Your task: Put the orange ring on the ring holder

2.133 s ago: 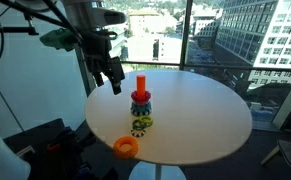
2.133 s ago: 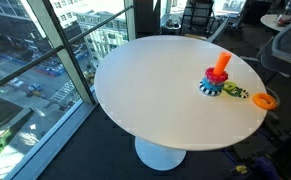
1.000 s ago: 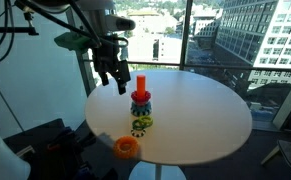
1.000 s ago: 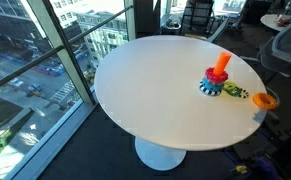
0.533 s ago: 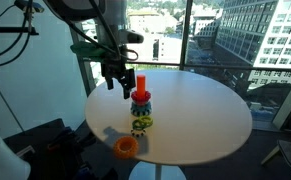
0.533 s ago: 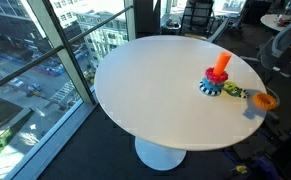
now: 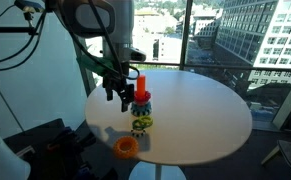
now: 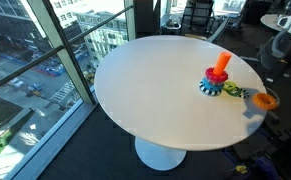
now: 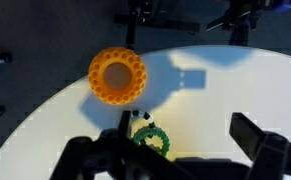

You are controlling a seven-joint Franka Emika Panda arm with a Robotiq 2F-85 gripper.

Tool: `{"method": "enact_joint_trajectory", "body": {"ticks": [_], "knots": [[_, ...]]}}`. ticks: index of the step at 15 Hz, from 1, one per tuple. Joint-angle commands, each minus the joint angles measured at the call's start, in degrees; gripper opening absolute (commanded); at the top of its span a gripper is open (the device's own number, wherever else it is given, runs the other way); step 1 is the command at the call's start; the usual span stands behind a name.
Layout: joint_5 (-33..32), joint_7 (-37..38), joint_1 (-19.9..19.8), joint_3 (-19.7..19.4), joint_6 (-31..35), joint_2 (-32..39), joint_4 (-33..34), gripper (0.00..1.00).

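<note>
Jaws hover beside ring holder [image 7: 140, 97]; orange ring [image 7: 126, 147] near table [image 7: 205, 112] edge.

the gripper [image 7: 119, 97] has swung from high on the side of the ring holder [image 7: 140, 96] away from the window down to just beside it; its fingers [image 7: 113, 95] now hang low over the tabletop [image 7: 205, 110]; its shadow has spread across the tabletop beside the ring holder, toward the orange ring [image 8: 264, 100]

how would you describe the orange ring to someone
Start at the round white table. Near its edge, apart from the ring holder, lies the orange ring: plain bright orange, unlike the yellow-green patterned ring beside the holder.
</note>
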Motion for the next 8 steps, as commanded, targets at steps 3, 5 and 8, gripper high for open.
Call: {"method": "enact_joint_trajectory", "body": {"ticks": [3, 5, 8], "knots": [[-0.73, 1.39, -2.06, 0.5, 0.12, 2.4, 0.51, 1.0], [0.08, 0.17, -1.81, 0.56, -0.14, 2.11, 0.05, 1.0], [0.08, 0.17, -1.79, 0.64, -0.14, 2.23, 0.03, 1.0]]}}
